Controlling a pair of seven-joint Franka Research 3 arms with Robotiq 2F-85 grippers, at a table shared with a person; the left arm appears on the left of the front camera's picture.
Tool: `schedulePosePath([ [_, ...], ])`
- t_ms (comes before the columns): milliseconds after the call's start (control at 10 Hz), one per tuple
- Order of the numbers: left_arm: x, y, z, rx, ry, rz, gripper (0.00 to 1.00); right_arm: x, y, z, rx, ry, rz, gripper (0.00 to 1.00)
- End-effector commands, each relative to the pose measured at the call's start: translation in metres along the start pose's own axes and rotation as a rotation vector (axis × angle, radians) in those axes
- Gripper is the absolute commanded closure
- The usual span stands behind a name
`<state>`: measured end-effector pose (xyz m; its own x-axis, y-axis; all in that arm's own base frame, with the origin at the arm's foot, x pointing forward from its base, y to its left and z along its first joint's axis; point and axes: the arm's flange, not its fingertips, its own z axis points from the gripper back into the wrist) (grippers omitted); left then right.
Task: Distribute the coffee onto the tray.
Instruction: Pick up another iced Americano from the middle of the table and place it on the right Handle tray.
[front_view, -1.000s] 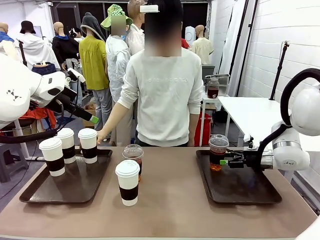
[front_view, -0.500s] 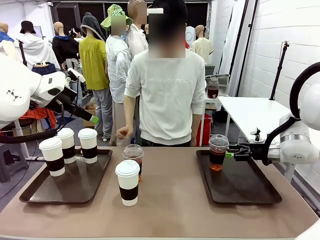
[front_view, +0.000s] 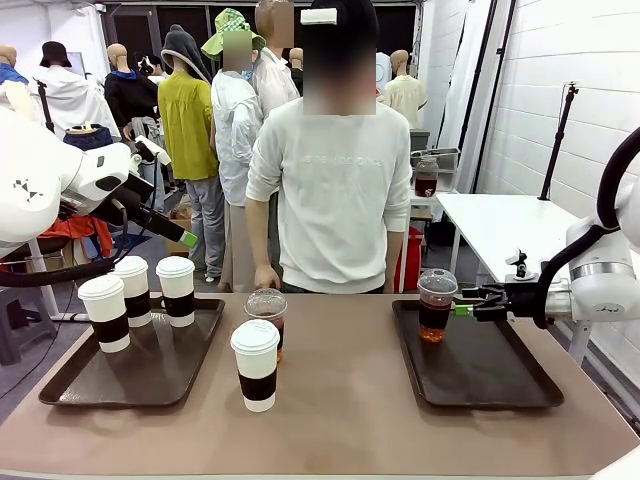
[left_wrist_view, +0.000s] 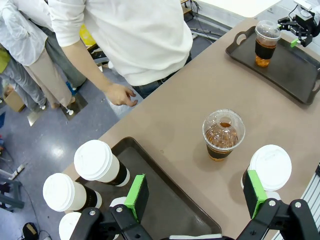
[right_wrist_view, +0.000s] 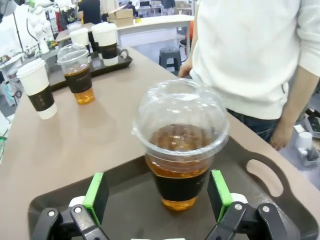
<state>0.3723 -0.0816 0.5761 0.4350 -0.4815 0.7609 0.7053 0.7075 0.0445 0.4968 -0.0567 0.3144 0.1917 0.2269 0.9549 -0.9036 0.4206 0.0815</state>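
Three white sleeved cups (front_view: 130, 295) stand on the left tray (front_view: 70, 385). A fourth white cup (front_view: 256, 365) stands on the bare table, just in front of a clear dome-lidded coffee cup (front_view: 266, 312). The second clear cup (front_view: 436, 305) stands upright at the far left of the right tray (front_view: 490, 385). My right gripper (front_view: 462, 309) is open just right of that cup, its green pads (right_wrist_view: 96, 196) level with the cup (right_wrist_view: 181, 145) and clear of it. My left gripper (front_view: 188, 239) hangs open and high above the left tray; the table's clear cup (left_wrist_view: 223, 135) and white cup (left_wrist_view: 270, 167) lie beyond its pads (left_wrist_view: 136, 197).
A person in a white top stands at the far table edge, one hand (front_view: 266, 278) low behind the middle clear cup. The right tray's handle (right_wrist_view: 265, 175) lies toward the person. Bare brown tabletop (front_view: 340, 400) runs between the trays.
My right gripper has drawn back to the right from the clear cup on the right tray. The person's hand moved from near the left tray to behind the middle clear cup.
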Motion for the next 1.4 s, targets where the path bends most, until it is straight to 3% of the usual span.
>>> schedulePosePath([
  [0,-0.001,0.001,0.000,-0.009,0.000,0.005,0.00,0.018,0.022,0.002,0.009,0.057,-0.006,0.00],
  [400,-0.001,0.001,0.000,-0.009,0.000,0.005,0.00,0.033,0.055,0.002,0.055,0.123,0.002,0.00],
  [800,-0.001,0.001,0.000,-0.009,0.000,0.005,0.00,0.041,0.082,-0.019,0.152,0.092,0.036,0.00],
  [1300,-0.001,0.001,0.000,-0.009,0.000,0.005,0.00,0.032,0.085,-0.068,0.282,0.072,0.096,0.00],
])
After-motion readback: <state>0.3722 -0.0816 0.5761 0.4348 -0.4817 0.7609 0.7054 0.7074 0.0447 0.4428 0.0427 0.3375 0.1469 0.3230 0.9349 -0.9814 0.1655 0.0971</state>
